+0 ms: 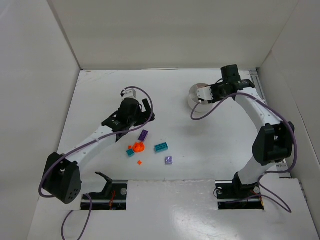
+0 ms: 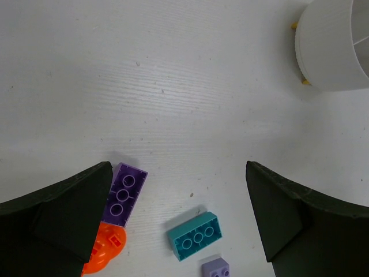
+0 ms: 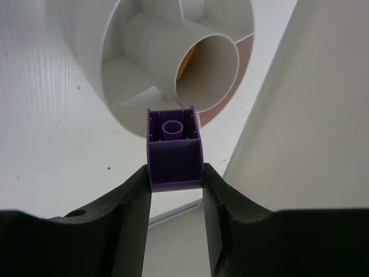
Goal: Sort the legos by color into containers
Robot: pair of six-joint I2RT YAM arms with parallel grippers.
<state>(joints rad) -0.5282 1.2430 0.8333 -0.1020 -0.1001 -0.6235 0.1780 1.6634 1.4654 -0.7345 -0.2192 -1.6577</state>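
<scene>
Purple brick [image 3: 174, 154] — pinched between right gripper [image 3: 176, 180] fingertips [image 3: 135, 199], beside dish [image 3: 86, 52] rim.

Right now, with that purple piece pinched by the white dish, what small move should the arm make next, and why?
Probably nudge it slightly further over the white dish before opening. The right gripper pinches the purple brick seemingly at the dish's near rim, not clearly above a wedge compartment, so letting go here might drop it outside.
</scene>
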